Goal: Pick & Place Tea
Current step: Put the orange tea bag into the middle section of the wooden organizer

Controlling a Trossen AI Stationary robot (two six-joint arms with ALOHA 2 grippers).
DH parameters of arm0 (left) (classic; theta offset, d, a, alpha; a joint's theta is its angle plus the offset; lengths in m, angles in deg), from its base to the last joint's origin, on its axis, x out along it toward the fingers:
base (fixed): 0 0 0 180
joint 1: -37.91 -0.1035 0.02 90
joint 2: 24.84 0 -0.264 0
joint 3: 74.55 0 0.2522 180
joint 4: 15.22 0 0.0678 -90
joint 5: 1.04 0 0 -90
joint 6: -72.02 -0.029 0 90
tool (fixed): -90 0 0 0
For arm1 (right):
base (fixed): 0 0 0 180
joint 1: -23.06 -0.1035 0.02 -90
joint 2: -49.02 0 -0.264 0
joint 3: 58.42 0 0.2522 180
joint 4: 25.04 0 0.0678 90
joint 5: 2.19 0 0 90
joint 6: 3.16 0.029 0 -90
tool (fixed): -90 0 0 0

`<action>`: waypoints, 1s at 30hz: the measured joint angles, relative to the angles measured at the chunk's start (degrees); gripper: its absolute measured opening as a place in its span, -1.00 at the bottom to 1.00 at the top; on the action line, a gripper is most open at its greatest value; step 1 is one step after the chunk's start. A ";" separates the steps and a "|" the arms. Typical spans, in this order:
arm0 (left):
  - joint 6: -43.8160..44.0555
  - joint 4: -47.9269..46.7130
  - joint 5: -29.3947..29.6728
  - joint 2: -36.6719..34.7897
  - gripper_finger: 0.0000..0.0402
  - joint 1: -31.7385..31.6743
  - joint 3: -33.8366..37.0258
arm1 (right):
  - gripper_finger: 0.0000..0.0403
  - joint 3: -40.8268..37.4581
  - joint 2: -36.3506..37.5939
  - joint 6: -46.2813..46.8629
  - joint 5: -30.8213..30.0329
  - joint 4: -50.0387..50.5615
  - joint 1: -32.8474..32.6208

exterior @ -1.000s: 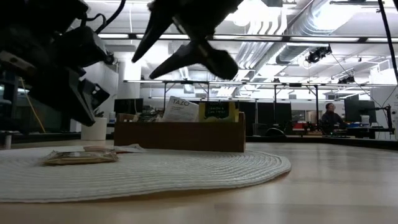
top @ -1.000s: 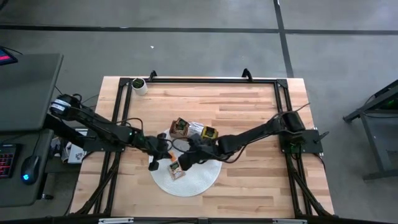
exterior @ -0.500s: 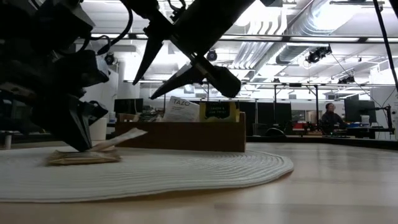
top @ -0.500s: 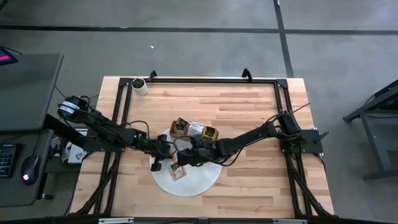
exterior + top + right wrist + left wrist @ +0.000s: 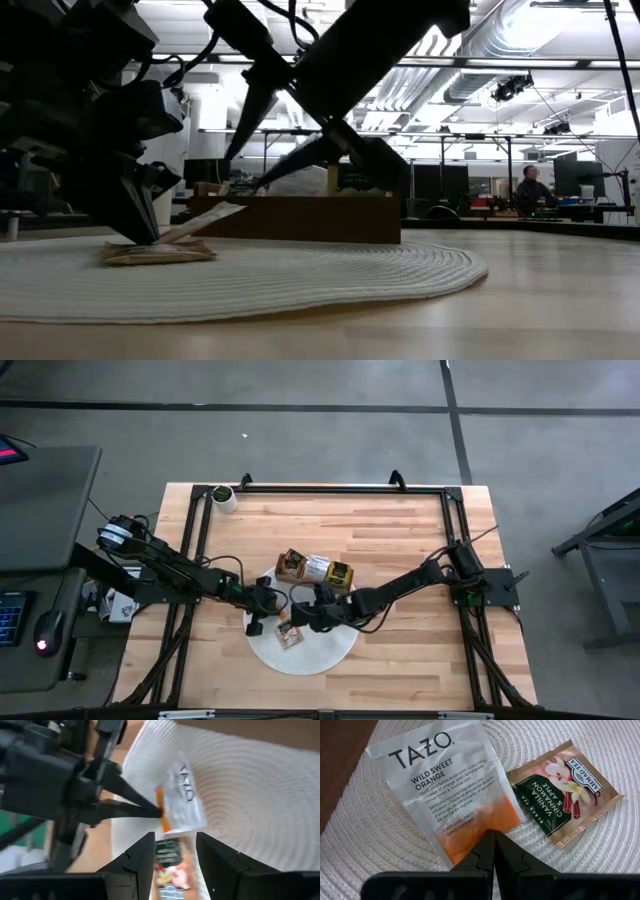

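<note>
Tea packet [image 5: 451, 795] – pinched by left gripper [image 5: 493, 836], seemingly above mat [image 5: 380, 865].

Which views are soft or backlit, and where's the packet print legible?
Low view: arms silhouetted against bright ceiling lights, right gripper motion-smeared. Right wrist view: blurred, orange packet print unreadable. Left wrist view: sharp, evenly lit, orange packet and vanilla packet text legible, left gripper pinching it.

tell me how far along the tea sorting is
Done: several packets already stand in the wooden tray. In hand: the left gripper is shut on the Tazo orange packet, the open right gripper hovering close. Left: the vanilla packet lies on the mat.
</note>
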 joint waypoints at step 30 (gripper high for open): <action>0.05 0.81 -0.26 0.16 -1.00 -0.04 0.24 | -0.30 -4.25 -4.48 -0.41 3.90 -14.27 2.36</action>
